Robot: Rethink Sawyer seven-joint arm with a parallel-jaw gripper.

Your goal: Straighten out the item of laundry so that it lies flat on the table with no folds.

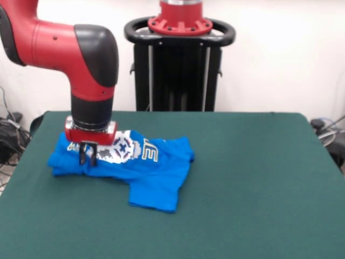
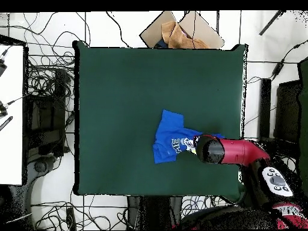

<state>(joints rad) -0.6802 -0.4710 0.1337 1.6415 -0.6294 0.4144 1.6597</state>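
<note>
A small blue T-shirt (image 1: pixel 145 172) (image 2: pixel 169 137) is seen crumpled and folded on the green table (image 1: pixel 259 183) (image 2: pixel 120 90), toward the left side in the front view. The red and black arm (image 1: pixel 81 54) (image 2: pixel 240 151) is lowered over the shirt's left end, where the gripper (image 1: pixel 88 156) is pressed into the cloth. The dark fingers are drawn close together, apparently pinched on a fold of the fabric. One sleeve is spread toward the table's near edge.
</note>
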